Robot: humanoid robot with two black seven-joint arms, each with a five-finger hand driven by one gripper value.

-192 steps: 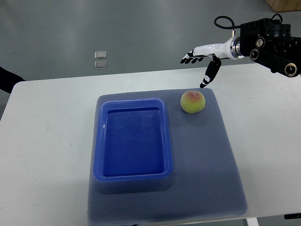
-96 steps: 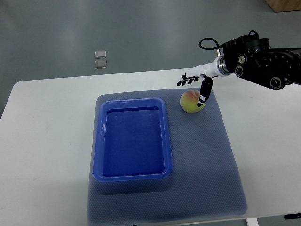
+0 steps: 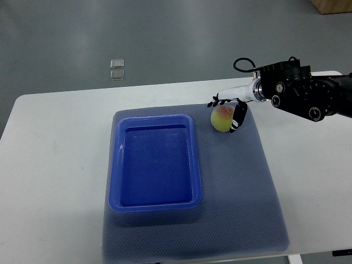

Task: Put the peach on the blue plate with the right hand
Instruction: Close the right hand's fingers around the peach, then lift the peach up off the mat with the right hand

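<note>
cupping the round fuzzy peach, right hand fingers mostly open.

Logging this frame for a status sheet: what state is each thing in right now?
peach: on the grey mat, not lifted, right of the plate.
blue plate: empty, on the mat.
grey mat: flat on the white table.
right hand: around the peach, thumb on its right side, fingers spread behind it; firm grasp unclear.
</note>
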